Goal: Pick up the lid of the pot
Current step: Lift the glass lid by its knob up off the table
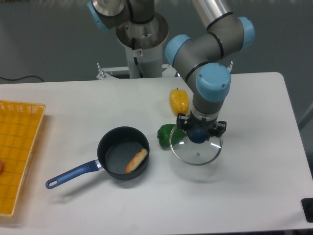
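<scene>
The gripper (200, 129) is at the right of centre, pointing down, with its fingers closed around the blue knob (197, 136) of the pot lid (197, 154). This lid is see-through with a thin metal rim, and it hangs under the fingers, seemingly off the table. Part of the knob is hidden by the fingers, and the lid's far edge is partly covered by the gripper.
Just left of the lid is a green pepper (166, 135), with a yellow object (179, 101) behind. A black pan (115, 151) with a blue handle holds a light-brown elongated item (136, 160). An orange-yellow crate (19, 147) stands at the far left.
</scene>
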